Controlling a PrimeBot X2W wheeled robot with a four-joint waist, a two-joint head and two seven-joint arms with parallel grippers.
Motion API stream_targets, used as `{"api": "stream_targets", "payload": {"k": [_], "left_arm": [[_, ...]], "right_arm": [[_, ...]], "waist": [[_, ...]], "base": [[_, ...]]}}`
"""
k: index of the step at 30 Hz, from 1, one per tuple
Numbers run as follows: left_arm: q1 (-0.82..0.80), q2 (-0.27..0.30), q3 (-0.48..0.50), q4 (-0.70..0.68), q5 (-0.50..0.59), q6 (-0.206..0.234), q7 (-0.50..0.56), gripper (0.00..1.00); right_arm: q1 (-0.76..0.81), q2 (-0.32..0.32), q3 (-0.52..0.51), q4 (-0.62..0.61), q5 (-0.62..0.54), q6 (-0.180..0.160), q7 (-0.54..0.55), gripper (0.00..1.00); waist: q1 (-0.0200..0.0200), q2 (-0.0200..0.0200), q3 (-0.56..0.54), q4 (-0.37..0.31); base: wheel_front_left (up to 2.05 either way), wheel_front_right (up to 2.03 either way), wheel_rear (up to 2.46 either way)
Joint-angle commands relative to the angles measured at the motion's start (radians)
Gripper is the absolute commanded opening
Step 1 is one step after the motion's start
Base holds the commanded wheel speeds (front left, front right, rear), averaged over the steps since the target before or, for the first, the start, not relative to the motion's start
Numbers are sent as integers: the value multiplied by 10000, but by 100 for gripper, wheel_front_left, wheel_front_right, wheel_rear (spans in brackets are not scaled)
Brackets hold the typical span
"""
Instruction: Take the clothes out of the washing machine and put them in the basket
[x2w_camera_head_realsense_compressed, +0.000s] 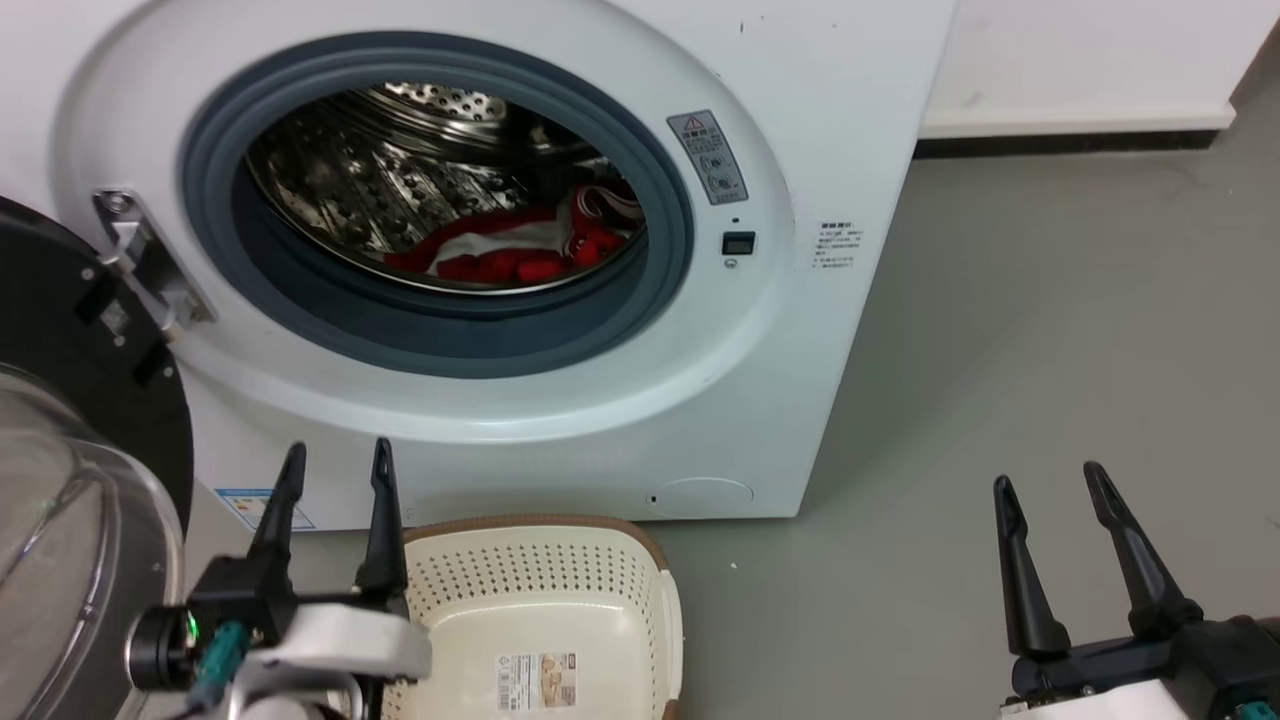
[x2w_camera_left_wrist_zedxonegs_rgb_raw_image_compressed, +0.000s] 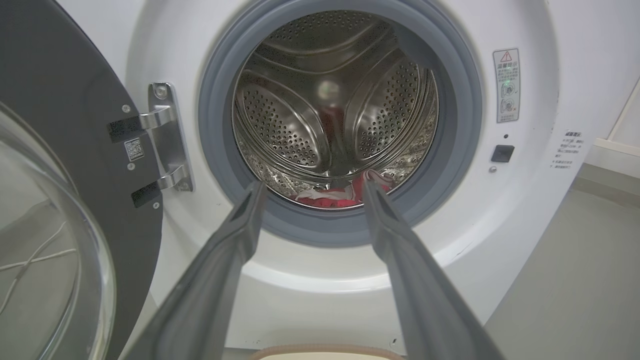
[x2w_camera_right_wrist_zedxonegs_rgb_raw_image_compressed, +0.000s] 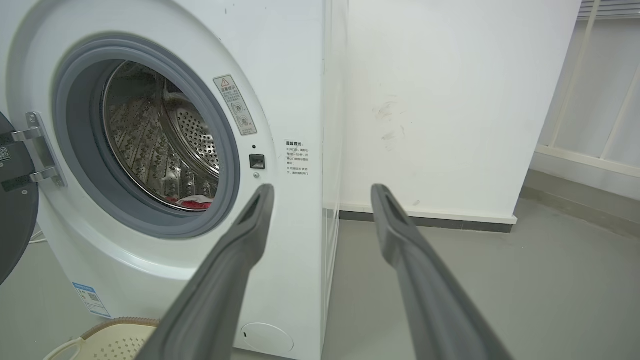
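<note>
The white washing machine (x2w_camera_head_realsense_compressed: 820, 150) stands with its door swung open to the left. Red clothes (x2w_camera_head_realsense_compressed: 510, 255) with white panels lie at the bottom of the steel drum, also seen as clothes (x2w_camera_left_wrist_zedxonegs_rgb_raw_image_compressed: 332, 197) and clothes (x2w_camera_right_wrist_zedxonegs_rgb_raw_image_compressed: 194, 202). The cream basket (x2w_camera_head_realsense_compressed: 600, 560) with a brown rim sits on the floor in front of the machine, holding nothing but its paper label. My left gripper (x2w_camera_head_realsense_compressed: 335, 470) is open, just left of the basket and below the porthole. My right gripper (x2w_camera_head_realsense_compressed: 1050, 485) is open over bare floor to the machine's right. In the wrist views, left gripper (x2w_camera_left_wrist_zedxonegs_rgb_raw_image_compressed: 312, 187) and right gripper (x2w_camera_right_wrist_zedxonegs_rgb_raw_image_compressed: 322, 192) hold nothing.
The glass-domed door (x2w_camera_head_realsense_compressed: 70, 540) with its dark frame stands at the far left, close beside my left arm, hung on a metal hinge (x2w_camera_head_realsense_compressed: 140, 260). Grey floor (x2w_camera_head_realsense_compressed: 1050, 330) stretches to the right. A white wall (x2w_camera_right_wrist_zedxonegs_rgb_raw_image_compressed: 450, 100) with a skirting board runs behind.
</note>
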Motion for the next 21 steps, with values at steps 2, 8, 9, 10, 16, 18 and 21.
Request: {"api": "stream_targets", "payload": {"k": [2,8,9,10,16,18,21], "left_arm": [[-811,156,253,378,139,-198,-26,100],[-2862,634,700,1453,242,-512,-26,100],[-3185,727,723,1603,288,-530,-25,100],[-3471,809,695,1834,336,-580,-25,100],[-5486,1504,442,3230,453,-743,-25,100],[-6207,1754,334,3758,484,-760,-26,100],[-7207,2131,85,4725,496,-801,12,100]], "right_arm": [[-277,-14,60,-104,-33,-7,-21,100],[-849,-11,150,-328,-31,-7,-21,100],[-953,-13,182,-381,-14,-7,-21,100],[-1047,-13,198,-427,0,-7,-21,100],[-1595,-8,275,-707,106,-7,-21,100],[-1762,-10,311,-801,164,-7,-21,100],[-1988,-8,345,-962,253,-7,-21,100]], "waist": [[0,0,430,-248],[0,0,1308,-667],[0,0,1487,-740],[0,0,1637,-803],[0,0,2571,-1183],[0,0,2885,-1327],[0,0,3290,-1510]], "base": [[0,0,0],[0,0,0],[0,0,0],[0,0,0],[0,0,0],[0,0,0],[0,0,0]]}}
